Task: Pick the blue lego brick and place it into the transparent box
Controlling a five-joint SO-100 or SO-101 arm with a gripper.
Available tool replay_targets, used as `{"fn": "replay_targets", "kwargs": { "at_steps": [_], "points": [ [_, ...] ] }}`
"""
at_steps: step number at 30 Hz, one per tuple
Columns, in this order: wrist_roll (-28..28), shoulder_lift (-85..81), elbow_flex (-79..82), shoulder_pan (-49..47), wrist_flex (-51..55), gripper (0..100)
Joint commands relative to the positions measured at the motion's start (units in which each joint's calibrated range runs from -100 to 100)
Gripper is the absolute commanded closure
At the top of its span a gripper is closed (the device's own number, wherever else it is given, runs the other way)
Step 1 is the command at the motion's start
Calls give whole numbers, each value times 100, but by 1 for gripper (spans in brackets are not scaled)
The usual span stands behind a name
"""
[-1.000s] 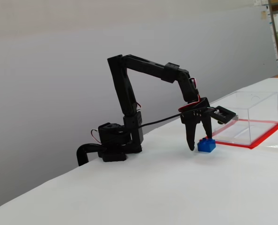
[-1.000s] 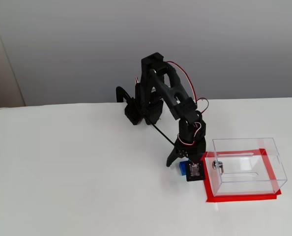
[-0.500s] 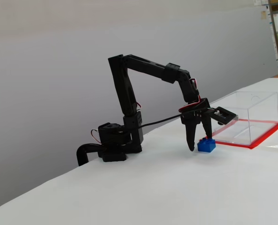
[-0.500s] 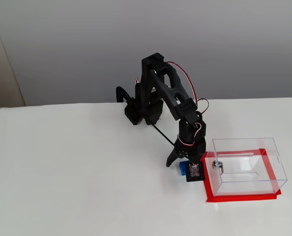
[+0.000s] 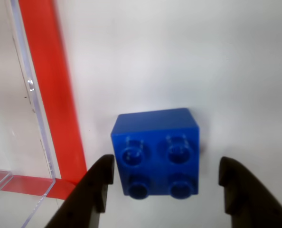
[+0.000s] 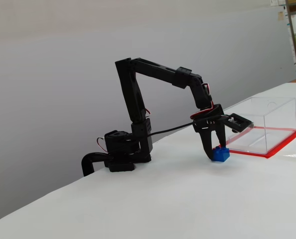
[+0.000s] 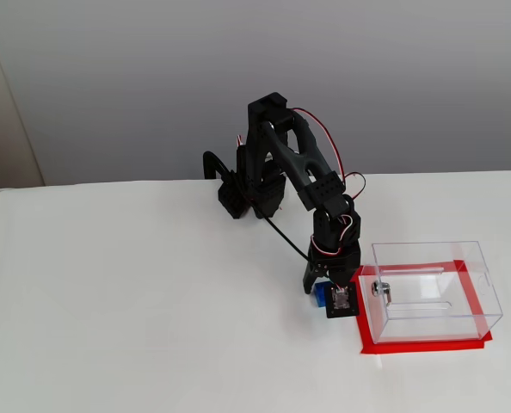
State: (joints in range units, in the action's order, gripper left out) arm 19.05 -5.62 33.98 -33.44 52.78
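**Straddling the blue brick beside the clear box**

Looking down through the wrist view, we see our gripper (image 5: 162, 183) partly open and closing, one black fingertip (image 5: 100, 178) at the left of the blue lego brick (image 5: 155, 152) and the other off to its right with bare table showing between it and the brick. Whether the left fingertip touches the brick we cannot tell. The brick sits studs-up on the white table (image 5: 179, 52), just beside the red base sheet (image 5: 53, 90) and a corner of the transparent box (image 5: 34, 104). In a fixed view from the side, we hold the gripper (image 6: 213, 154) low over the brick (image 6: 220, 154), which rests on the table outside the box (image 6: 265, 122). In a fixed view from above, the brick (image 7: 321, 295) peeks out beneath our arm (image 7: 290, 168).
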Motion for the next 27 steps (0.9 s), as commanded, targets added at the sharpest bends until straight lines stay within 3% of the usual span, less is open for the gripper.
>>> {"fn": "replay_targets", "kwargs": {
  "at_steps": [1, 9, 14, 27],
  "points": [
    [15, -27, -288, 28, -83, 74],
    [130, -36, -270, 28, -83, 75],
    [130, -36, -279, 28, -83, 84],
    [135, -61, -288, 28, -83, 83]
  ]
}}
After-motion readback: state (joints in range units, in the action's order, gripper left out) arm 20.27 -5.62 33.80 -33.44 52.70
